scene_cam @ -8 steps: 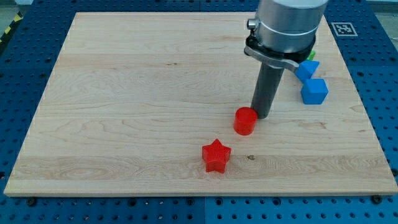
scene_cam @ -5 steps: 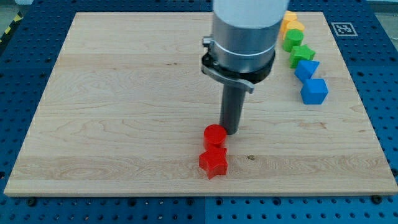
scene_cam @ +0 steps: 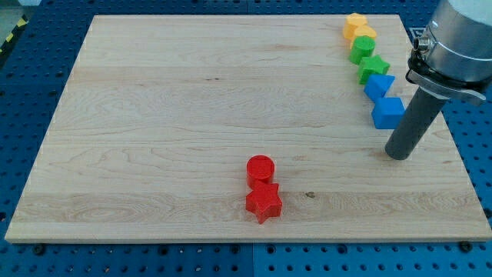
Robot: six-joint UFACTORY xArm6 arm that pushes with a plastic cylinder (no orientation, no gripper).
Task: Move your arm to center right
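My tip [scene_cam: 397,155] rests on the wooden board [scene_cam: 154,115] near its right edge, at about mid height. It is just below the blue cube [scene_cam: 387,112], apart from it. Above the cube a column runs up the right side: a blue block [scene_cam: 378,85], a green star [scene_cam: 373,68], a green cylinder [scene_cam: 362,49], and two orange-yellow blocks [scene_cam: 357,28]. A red cylinder [scene_cam: 260,169] touches a red star [scene_cam: 264,202] at the bottom centre, far to the left of my tip.
The arm's grey body [scene_cam: 460,38] hangs over the board's right edge and hides the marker tag at the top right corner. A blue perforated table [scene_cam: 23,92] surrounds the board.
My tip pushed the red cylinder left and down against the red star, then swung far to the right, to below the blue cube. The right column of blocks stands uncovered.
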